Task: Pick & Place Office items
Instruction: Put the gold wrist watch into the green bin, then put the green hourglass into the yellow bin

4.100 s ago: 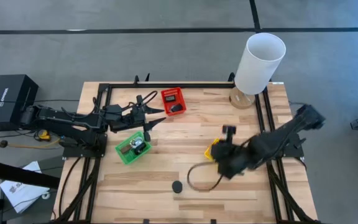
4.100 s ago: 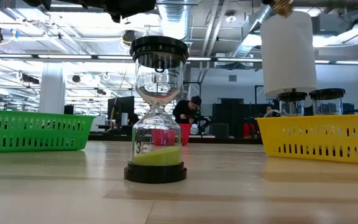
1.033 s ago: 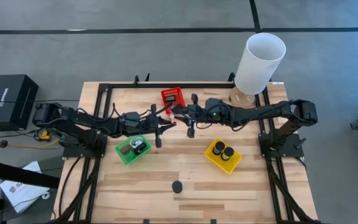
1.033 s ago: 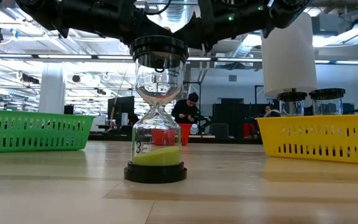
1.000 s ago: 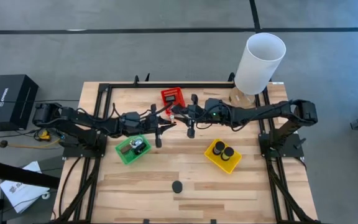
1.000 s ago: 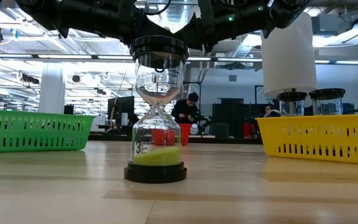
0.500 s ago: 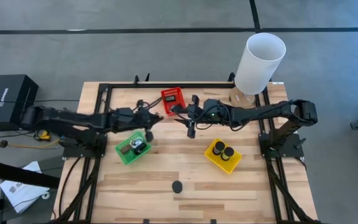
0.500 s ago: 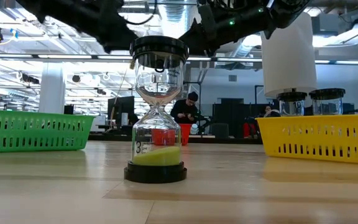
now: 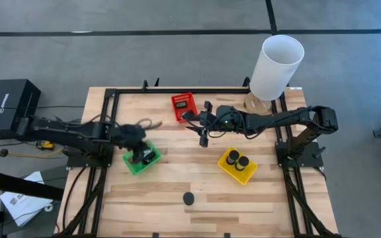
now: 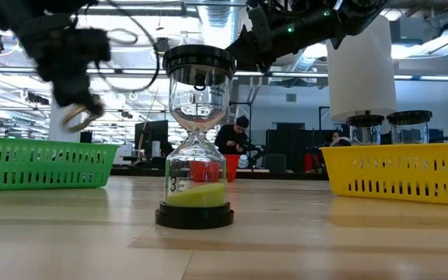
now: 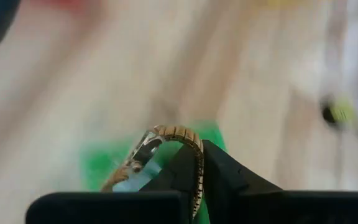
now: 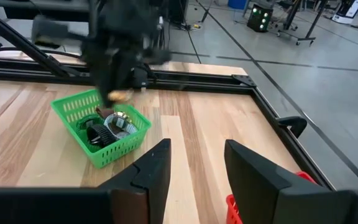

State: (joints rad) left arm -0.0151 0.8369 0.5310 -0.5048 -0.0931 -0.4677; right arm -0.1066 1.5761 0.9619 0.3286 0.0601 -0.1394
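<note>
Your left gripper (image 11: 191,163) is pinched tight on a gold-brown watch strap (image 11: 166,140), hanging just above the green basket (image 9: 142,160), which already holds small dark items. Your right gripper (image 12: 194,165) has its fingers parted around nothing, beside the red basket (image 9: 183,106). An hourglass (image 10: 198,140) stands alone near the table's front edge.
</note>
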